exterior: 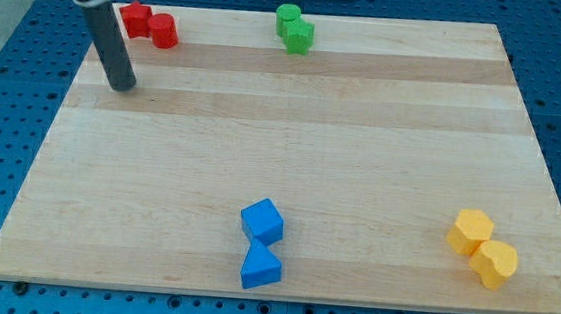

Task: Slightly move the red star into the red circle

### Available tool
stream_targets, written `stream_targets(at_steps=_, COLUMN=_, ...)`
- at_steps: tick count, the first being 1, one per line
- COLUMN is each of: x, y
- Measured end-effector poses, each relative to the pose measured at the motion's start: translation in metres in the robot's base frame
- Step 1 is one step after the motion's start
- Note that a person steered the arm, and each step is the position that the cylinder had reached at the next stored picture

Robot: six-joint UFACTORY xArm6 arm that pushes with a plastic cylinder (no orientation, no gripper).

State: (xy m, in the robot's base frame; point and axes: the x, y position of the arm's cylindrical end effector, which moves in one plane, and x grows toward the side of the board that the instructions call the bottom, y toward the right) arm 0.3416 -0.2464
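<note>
Red star (136,18) just above-right of my tip (123,86).

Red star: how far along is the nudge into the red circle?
Looks nearly done: the red star and red circle sit together at the board's top left, apparently touching. In hand: nothing; my tip rests below and just left of the star, clear of both. Left: at most a slight final push, if any gap remains.
</note>
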Motion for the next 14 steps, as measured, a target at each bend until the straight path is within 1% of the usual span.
stream_targets(at_steps=2, x=-0.108, y=-0.051)
stream_targets(at_steps=3, x=-0.113, y=-0.051)
stream_targets(at_steps=4, x=-0.136, y=-0.041)
stream_targets(at_steps=5, x=-0.150, y=-0.033)
stream_targets(at_steps=6, x=-0.149, y=-0.033)
stream_targets(at_steps=7, x=-0.129, y=-0.032)
stream_targets(at_steps=9, x=-0.125, y=-0.025)
stream_targets(at_steps=10, x=-0.126, y=-0.006)
stream_targets(at_steps=12, x=-0.150, y=0.021)
stream_targets(at_steps=14, x=-0.150, y=0.023)
